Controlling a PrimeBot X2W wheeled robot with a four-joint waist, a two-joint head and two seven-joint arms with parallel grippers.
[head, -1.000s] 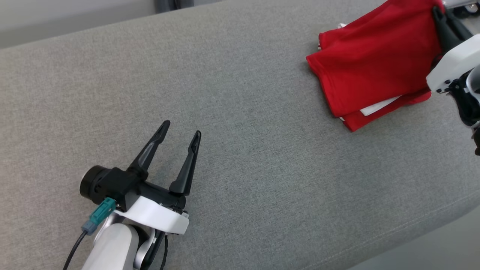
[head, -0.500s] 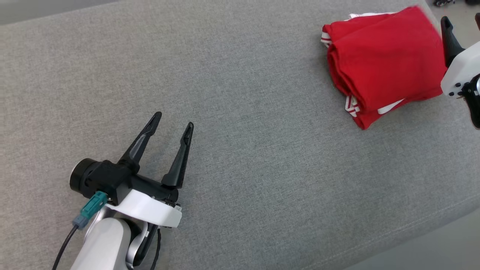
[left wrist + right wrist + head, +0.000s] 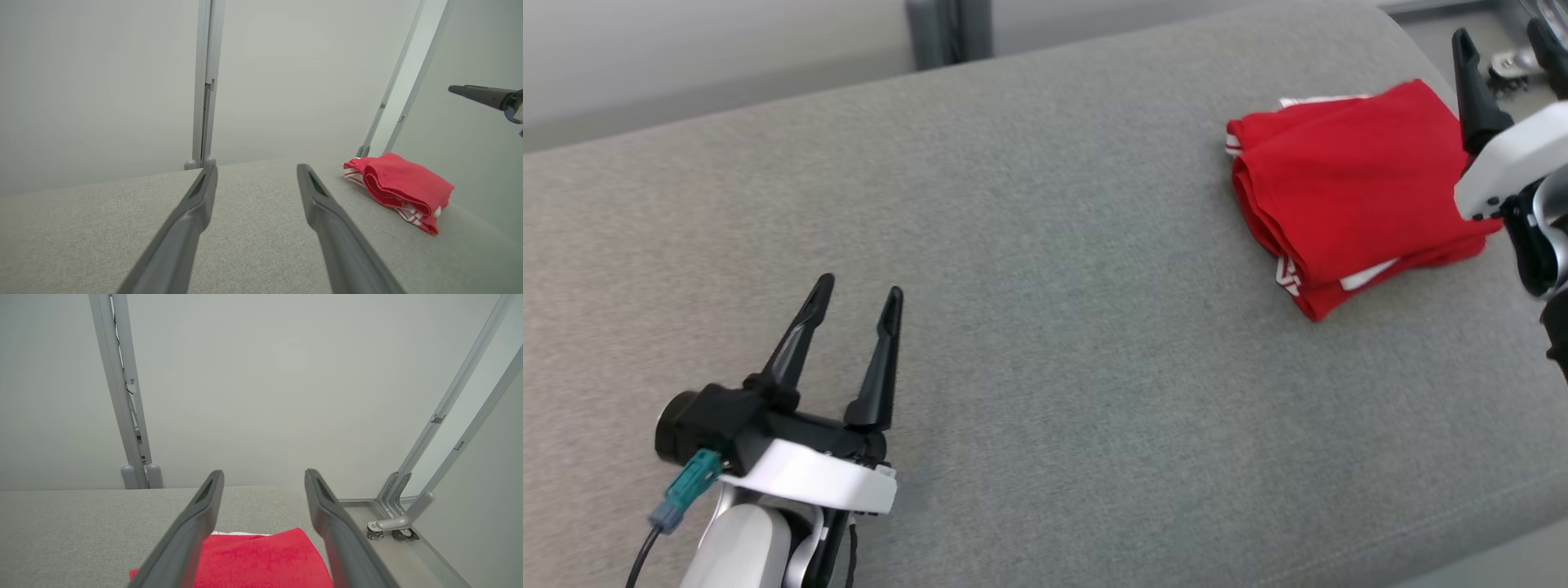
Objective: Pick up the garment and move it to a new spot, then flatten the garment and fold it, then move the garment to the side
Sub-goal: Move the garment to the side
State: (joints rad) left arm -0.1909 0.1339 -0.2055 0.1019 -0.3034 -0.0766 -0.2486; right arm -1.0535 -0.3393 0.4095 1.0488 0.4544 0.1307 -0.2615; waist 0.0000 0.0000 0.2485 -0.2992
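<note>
Garment folded, red with white stripes, on grey surface, left end effector wide, right end effector wide

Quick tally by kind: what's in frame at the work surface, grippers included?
Red garment, folded: 1
Grippers: 2 (left gripper, right gripper, both open and holding nothing)
Grey padded surface: 1
Total: 4
</note>
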